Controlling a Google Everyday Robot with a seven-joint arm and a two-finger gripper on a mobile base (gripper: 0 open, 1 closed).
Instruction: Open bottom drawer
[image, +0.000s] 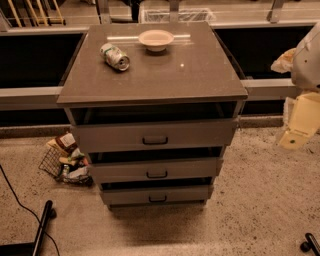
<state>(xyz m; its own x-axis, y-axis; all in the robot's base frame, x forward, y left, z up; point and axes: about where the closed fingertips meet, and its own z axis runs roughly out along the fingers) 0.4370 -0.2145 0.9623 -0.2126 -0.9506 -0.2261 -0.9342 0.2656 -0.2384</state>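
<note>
**Gripper held high at the right, bottom drawer untouched**

The gripper (299, 127) is seen at the right edge of the view, hung below the pale arm (307, 60) and well apart from the cabinet (200, 75). It is held off the floor, higher than the top drawer (115, 137). Nothing is seen in its grasp (whether it is open or closed cannot be told).

The bottom drawer (130, 195) is found lowest in the stack, just under the middle drawer (120, 171), with its small dark handle (157, 199) centred on the front. A dark gap is seen above each of the three fronts.

On the cabinet's top, a can (114, 56) is laid on its side near the back left, and a shallow bowl (156, 39) is set upright just beside it, at the back edge.

The speckled floor (260, 200) is seen all around. A wire basket (67, 162) of wrappers is tucked against the cabinet's left side, and a black cable (20, 200) is trailed across the floor at the left. A grey rail (30, 95) is run behind. Bare floor is seen in front of the drawers and to their right.
</note>
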